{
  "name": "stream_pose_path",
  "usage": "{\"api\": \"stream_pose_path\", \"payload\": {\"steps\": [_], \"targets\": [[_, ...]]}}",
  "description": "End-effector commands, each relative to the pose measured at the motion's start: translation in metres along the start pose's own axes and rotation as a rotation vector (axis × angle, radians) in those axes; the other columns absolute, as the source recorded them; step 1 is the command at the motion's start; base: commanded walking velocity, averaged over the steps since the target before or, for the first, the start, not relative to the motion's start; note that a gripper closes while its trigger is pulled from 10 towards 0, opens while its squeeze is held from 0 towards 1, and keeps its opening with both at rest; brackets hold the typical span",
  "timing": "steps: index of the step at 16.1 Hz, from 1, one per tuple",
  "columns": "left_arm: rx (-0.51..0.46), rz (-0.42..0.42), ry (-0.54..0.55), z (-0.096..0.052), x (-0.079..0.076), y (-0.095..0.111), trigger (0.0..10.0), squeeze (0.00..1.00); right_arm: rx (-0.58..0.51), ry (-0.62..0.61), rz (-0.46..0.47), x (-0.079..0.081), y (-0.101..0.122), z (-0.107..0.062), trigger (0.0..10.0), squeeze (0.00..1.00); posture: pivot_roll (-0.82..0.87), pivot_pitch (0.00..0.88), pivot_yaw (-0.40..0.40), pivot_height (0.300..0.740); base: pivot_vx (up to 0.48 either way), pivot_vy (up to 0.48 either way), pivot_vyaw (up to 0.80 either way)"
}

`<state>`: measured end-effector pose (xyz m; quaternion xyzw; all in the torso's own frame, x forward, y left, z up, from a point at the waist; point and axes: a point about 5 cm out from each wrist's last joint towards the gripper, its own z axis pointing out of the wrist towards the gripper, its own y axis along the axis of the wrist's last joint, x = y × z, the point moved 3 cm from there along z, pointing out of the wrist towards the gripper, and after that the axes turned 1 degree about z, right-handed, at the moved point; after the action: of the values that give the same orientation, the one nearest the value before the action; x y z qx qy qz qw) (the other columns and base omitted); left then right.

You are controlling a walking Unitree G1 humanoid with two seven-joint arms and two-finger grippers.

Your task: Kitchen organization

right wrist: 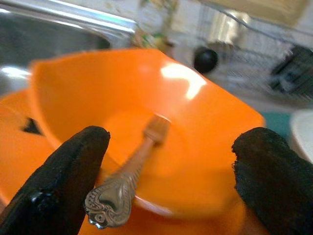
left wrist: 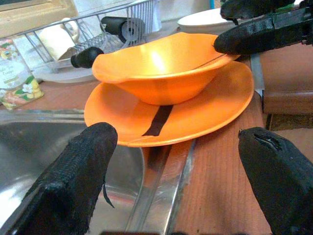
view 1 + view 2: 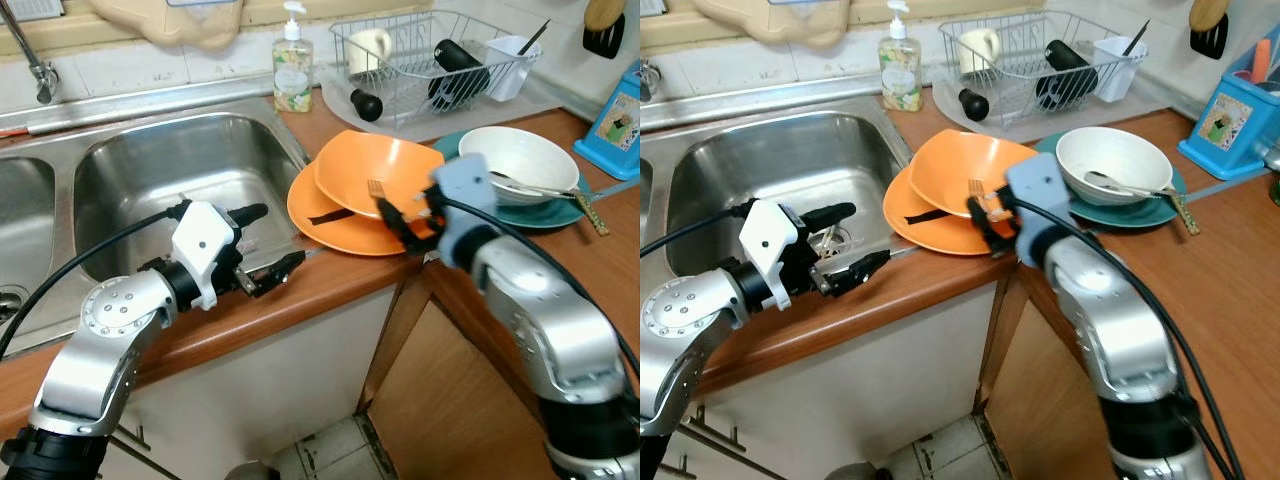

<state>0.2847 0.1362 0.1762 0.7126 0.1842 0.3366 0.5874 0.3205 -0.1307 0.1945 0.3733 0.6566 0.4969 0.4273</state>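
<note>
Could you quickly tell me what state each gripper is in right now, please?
Left gripper: open, holding nothing, by the sink edge.
Right gripper: open around the fork in the orange bowl.

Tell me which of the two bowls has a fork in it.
The orange bowl on the orange plate holds the fork; the white bowl holds a different utensil.

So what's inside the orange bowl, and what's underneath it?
A fork lies in the orange bowl, handle over the rim by the open right gripper. The bowl sits on an orange plate; the plate's middle is covered.
</note>
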Motion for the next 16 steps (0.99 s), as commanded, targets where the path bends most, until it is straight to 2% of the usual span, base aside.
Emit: {"api": "stream_pose_path", "payload": {"steps": [1,2,4,5,7,11,16], "targets": [[-0.014,0.01,-0.014,0.002,-0.003,0.006,10.0,0.85,-0.005,-0.034,0.009,-0.01,0.003,-0.006,10.0,0.0,-0.04,0.0,0.035,0.74,0.0,0.0,0.0],[-0.019,0.008,-0.013,0.003,-0.003,0.008,10.0,0.76,-0.004,-0.05,0.02,-0.014,0.003,-0.008,10.0,0.0,-0.04,0.0,0.035,0.74,0.0,0.0,0.0],[-0.022,0.006,-0.012,0.004,-0.003,0.008,10.0,0.76,-0.007,-0.063,0.054,-0.019,0.002,-0.011,10.0,0.0,-0.04,0.0,0.035,0.74,0.0,0.0,0.0],[-0.028,0.001,-0.015,0.005,-0.004,0.009,10.0,0.76,-0.006,-0.085,0.093,-0.024,-0.002,-0.014,9.3,0.0,-0.04,0.0,0.033,0.74,0.0,0.0,0.0],[-0.032,-0.006,-0.021,0.006,-0.007,0.01,10.0,0.75,-0.022,-0.076,0.14,-0.024,-0.003,-0.014,0.0,0.0,-0.04,0.0,0.035,0.74,0.0,0.0,0.0],[-0.057,-0.046,-0.042,0.013,-0.017,0.011,10.0,0.75,-0.079,0.046,0.211,-0.007,-0.004,-0.017,0.0,0.0,-0.05,0.0,0.039,0.74,0.0,0.0,0.0],[-0.054,-0.09,-0.114,0.015,-0.032,0.01,10.0,0.75,-0.07,0.053,0.254,-0.007,-0.012,-0.017,0.0,0.0,-0.05,0.0,0.034,0.74,0.0,0.0,0.0]]}}
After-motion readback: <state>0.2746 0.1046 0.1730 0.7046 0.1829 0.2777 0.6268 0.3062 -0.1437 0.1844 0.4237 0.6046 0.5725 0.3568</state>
